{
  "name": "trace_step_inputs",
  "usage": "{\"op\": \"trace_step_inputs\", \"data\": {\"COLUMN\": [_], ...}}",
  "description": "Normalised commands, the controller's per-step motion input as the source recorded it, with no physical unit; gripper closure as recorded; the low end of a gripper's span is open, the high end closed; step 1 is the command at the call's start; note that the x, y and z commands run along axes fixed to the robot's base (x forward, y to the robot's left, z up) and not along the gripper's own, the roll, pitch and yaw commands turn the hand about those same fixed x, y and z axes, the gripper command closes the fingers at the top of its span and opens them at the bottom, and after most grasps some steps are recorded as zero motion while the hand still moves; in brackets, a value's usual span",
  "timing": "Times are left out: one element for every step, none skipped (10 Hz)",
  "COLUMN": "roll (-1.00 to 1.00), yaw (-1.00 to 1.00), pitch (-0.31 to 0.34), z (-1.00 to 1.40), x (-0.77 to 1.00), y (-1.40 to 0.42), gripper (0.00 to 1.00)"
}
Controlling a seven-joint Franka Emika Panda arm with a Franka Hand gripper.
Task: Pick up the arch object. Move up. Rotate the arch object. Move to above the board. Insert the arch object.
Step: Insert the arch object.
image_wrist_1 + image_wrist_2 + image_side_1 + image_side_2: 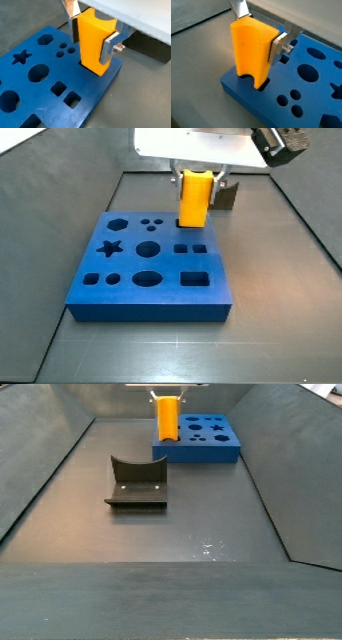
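The arch object (pixel 92 42) is a yellow-orange block standing upright, and my gripper (pixel 92 31) is shut on its upper part. Its lower end is just over a cut-out at a corner of the blue board (pixel 40 95). In a wrist view the arch object (pixel 251 47) shows its curved notch at the bottom, just above the hole in the board (pixel 304 95). In both side views the arch object (pixel 195 196) (pixel 166 417) stands at the board's (pixel 147 288) (pixel 207 446) edge, under the gripper (pixel 198 170) (pixel 166 394). A silver finger (pixel 107 47) presses the block's side.
The board has star, hexagon, circle, oval and square holes. The dark fixture (pixel 136 482) stands on the floor away from the board. Sloped grey walls enclose the floor (pixel 201 524) on each side.
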Motion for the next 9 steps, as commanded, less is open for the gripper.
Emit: {"op": "trace_step_inputs", "data": {"roll": [0.09, 0.26, 0.26, 0.22, 0.25, 0.24, 0.16, 0.04, -0.09], "yaw": [0.08, 0.10, 0.11, 0.18, 0.27, 0.26, 0.23, 0.14, 0.00], "pitch": [0.000, 0.020, 0.000, 0.000, -0.014, -0.026, -0.013, -0.001, 0.000], "z": [0.00, -0.06, -0.19, -0.29, -0.35, -0.40, -0.44, -0.62, -0.80], "x": [0.00, 0.00, -0.02, -0.17, -0.19, -0.24, -0.09, 0.00, 0.12], "y": [-0.03, -0.03, -0.08, -0.09, -0.10, -0.03, 0.00, 0.00, 0.00], "gripper": [1.00, 1.00, 1.00, 1.00, 1.00, 1.00, 1.00, 1.00, 1.00]}}
